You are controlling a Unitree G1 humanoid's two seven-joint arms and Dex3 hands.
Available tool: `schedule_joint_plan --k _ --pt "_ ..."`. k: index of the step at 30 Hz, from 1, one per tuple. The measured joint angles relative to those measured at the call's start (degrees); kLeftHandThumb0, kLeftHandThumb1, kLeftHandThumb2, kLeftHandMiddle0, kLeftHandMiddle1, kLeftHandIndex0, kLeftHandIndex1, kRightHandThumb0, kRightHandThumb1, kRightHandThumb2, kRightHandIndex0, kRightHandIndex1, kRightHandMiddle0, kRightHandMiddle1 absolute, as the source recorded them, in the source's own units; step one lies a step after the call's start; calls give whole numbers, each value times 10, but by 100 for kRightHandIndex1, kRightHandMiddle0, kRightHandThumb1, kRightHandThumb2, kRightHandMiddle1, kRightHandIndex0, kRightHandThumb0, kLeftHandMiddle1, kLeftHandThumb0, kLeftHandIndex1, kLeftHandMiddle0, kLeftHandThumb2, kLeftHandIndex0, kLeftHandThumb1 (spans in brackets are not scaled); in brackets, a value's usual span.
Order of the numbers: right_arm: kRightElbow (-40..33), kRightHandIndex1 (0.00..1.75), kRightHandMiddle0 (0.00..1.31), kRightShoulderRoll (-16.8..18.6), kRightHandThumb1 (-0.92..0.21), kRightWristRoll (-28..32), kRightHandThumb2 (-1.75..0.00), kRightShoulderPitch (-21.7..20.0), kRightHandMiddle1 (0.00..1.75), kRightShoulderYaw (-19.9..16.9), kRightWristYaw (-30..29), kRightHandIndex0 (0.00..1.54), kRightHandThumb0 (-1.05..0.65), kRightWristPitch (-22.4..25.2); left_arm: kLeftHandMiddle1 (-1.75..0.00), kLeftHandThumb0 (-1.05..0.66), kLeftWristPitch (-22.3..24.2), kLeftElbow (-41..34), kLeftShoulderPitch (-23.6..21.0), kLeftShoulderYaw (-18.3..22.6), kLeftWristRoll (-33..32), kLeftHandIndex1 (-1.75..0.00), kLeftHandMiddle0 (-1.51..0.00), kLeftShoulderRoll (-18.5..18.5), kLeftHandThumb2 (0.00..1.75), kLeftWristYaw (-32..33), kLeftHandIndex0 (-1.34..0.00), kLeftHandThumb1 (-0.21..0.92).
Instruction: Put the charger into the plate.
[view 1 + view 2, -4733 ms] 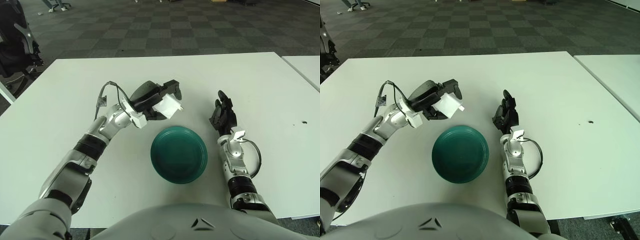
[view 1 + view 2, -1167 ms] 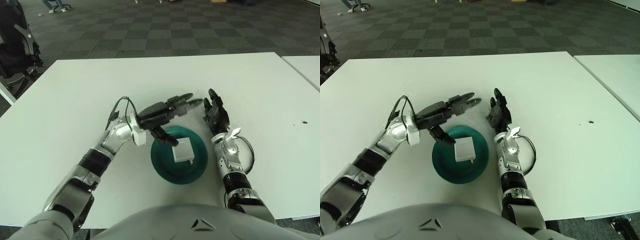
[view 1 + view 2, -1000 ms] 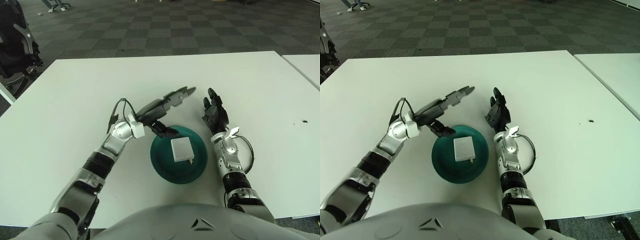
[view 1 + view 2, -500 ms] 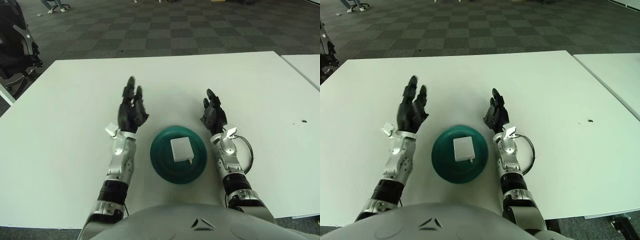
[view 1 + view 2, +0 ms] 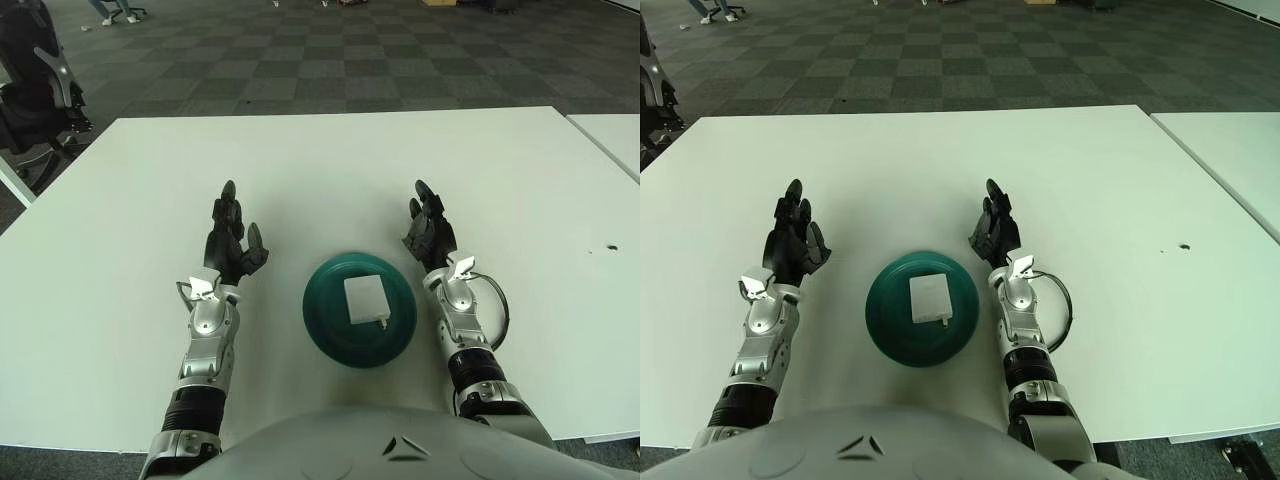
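Observation:
A white square charger (image 5: 364,298) lies flat in the middle of the dark green plate (image 5: 325,330), its prongs pointing to the front right. My left hand (image 5: 232,238) stands to the left of the plate with its fingers stretched up and open, holding nothing. To the right of the plate my right hand (image 5: 428,228) shows in the same upright, open pose, a little apart from the rim.
The plate sits on a wide white table (image 5: 330,170). A second white table (image 5: 612,135) begins at the far right across a narrow gap. A small dark speck (image 5: 609,245) marks the table on the right. A dark office chair (image 5: 35,95) stands at the back left.
My left hand let go of the charger into the plate, then drew back to the left and turned upright. In the last half second it shifted further left and nearer. The right hand barely moved.

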Motion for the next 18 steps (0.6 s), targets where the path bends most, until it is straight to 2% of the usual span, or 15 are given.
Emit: schedule_joint_plan --k 10,18 --pt "0 0 0 -7 -92 -2 -95 3 30 -1 -1 4 -85 -7 0 -98 -16 5 29 1 76 -19 0 1 108 39 0 92" --pt "5 0 0 -39 -92 -16 -93 6 26 -9 -18 0 -92 -22 0 -97 -23 12 40 1 80 -19 -1 3 111 42 0 92"
